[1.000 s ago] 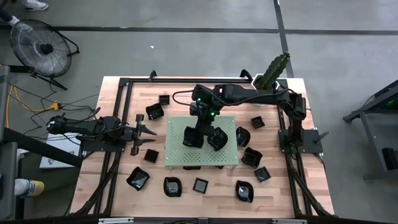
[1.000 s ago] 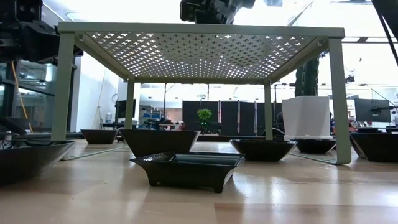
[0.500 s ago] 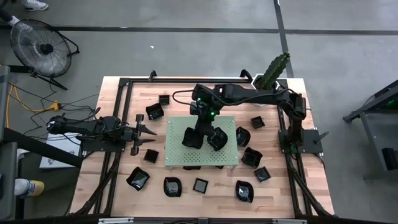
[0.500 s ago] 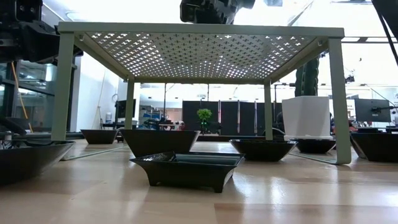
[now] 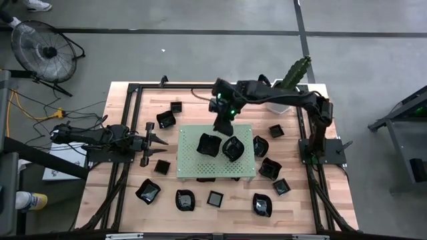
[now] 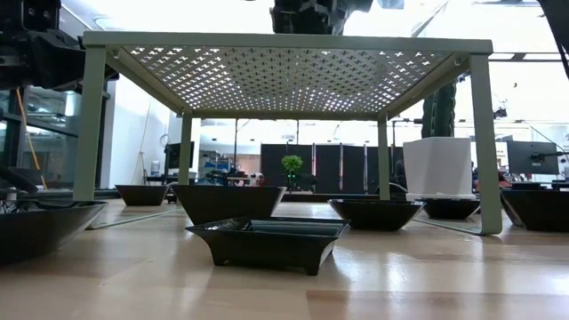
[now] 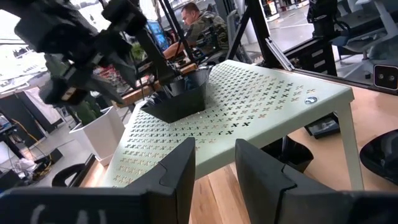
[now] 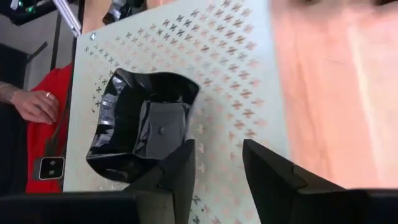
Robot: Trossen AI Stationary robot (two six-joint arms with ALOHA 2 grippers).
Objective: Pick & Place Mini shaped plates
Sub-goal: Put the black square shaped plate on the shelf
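Two black plates on the green board (image 5: pixel 193 163), landmark at mid-table: one (image 5: pixel 208 144) near the board's middle, another (image 5: pixel 233 148) just right of it. More plates ringing the board on the table (image 5: pixel 127 200): one (image 5: pixel 166 119) off the board's far-left corner, a small square one (image 5: pixel 176 107) beyond that, one (image 5: pixel 162 167) by the left edge, one (image 5: pixel 148 191) off the near-left corner, three along the near edge, several off the right edge. Plates also under the board in the low view, one (image 6: pixel 267 241) nearest the camera.

Right gripper (image 5: pixel 220 125) above the board's far edge, apart from the plates, empty, fingers (image 8: pixel 177 171) parted over the middle plate (image 8: pixel 142 127) in its wrist view.

Left gripper (image 5: pixel 155 140) left of the board, over the table, fingers (image 7: pixel 180 171) part open, holding nothing.

White pot (image 6: pixel 437 167) with a cactus beyond the board's far-right corner. Fan (image 5: pixel 41 50) on the floor, far left of the board. A person's hand (image 8: pixel 34 106) and red sleeve past the board's edge.
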